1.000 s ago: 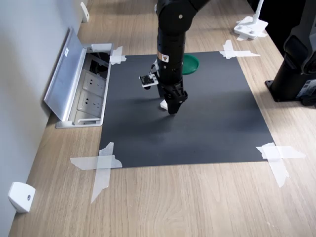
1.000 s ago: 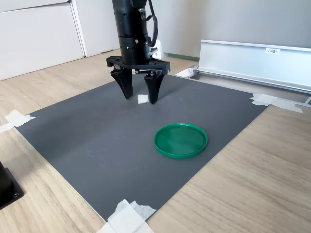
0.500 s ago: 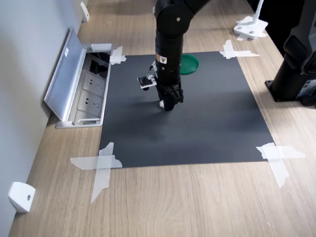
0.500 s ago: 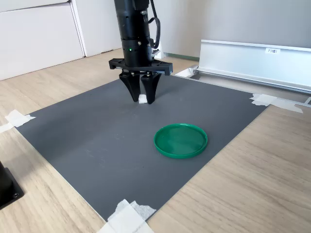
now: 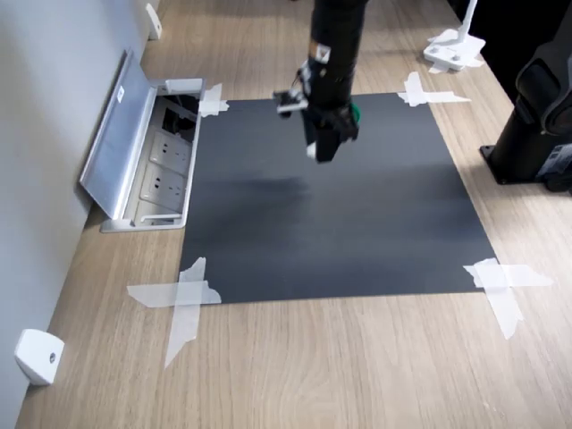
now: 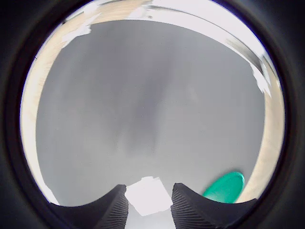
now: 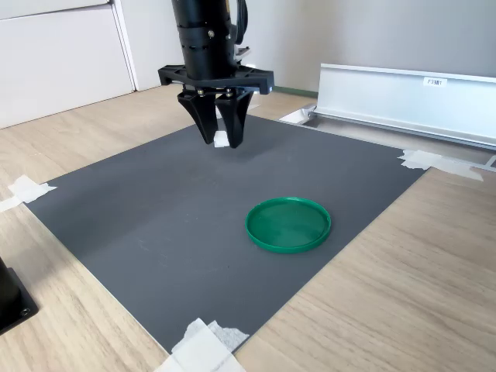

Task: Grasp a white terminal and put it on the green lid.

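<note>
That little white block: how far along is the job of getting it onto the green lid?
Partly done. The white terminal is already picked up: the jaws of the gripper are closed on it, above the dark mat. Left to do: carry it over the green lid, which lies empty, and release it.

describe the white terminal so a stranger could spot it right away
Find the dark grey mat taped to the wooden table, then the black arm above it. Pinched between its gripper fingers, off the mat, is the white terminal: a tiny white block, far smaller than the green lid.
</note>
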Controlling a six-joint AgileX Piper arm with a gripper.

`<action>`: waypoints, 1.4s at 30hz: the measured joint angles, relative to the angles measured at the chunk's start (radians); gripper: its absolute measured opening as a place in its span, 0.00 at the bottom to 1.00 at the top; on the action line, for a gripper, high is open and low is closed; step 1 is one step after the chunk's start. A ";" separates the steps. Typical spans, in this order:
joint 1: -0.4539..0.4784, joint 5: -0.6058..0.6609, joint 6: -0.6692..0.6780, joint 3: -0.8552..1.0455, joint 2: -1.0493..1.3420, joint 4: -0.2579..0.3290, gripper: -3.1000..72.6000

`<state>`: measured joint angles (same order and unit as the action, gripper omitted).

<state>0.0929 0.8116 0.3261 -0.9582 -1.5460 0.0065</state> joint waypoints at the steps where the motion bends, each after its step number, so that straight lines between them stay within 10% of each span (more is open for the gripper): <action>1: 0.031 0.001 0.018 0.012 0.010 -0.007 0.51; 13: 0.319 -0.030 0.182 0.030 -0.015 -0.056 0.51; 34: 0.340 -0.076 0.280 0.030 -0.109 -0.059 0.52; 42: 0.340 -0.063 0.228 0.030 -0.109 -0.105 0.85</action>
<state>0.4332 0.7483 0.5543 -0.9284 -1.6547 -0.0981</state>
